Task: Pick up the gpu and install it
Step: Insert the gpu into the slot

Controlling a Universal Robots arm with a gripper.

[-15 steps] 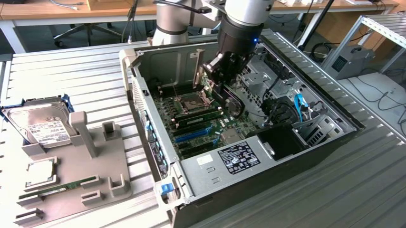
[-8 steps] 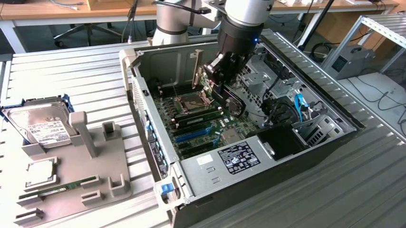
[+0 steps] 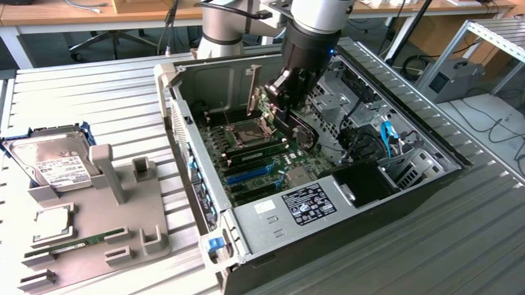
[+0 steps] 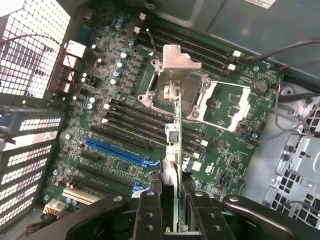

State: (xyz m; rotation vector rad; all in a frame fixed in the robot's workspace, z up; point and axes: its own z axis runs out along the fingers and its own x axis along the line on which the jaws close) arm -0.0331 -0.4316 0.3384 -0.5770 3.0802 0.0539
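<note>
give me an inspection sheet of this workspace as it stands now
surface: slatted metal table, open pc case lying on it
job's things: gpu held edge-on over the motherboard; blue slots empty
clutter: grey fixture with hard drive and memory stick
grippers: gripper shut on gpu, inside the case
cables: blue cable in case; black cables on floor
surroundings: desks, office chair

Open computer case [image 3: 394, 215] on slatted counter [image 3: 98, 98]. Motherboard [image 4: 220, 165] inside, blue slot [image 4: 117, 151] beside black ones. Grey holder [image 3: 123, 215], exterior view's left, carries hard drive [image 3: 58, 166], memory stick [image 3: 82, 243], processor chip [image 3: 53, 224].
</note>
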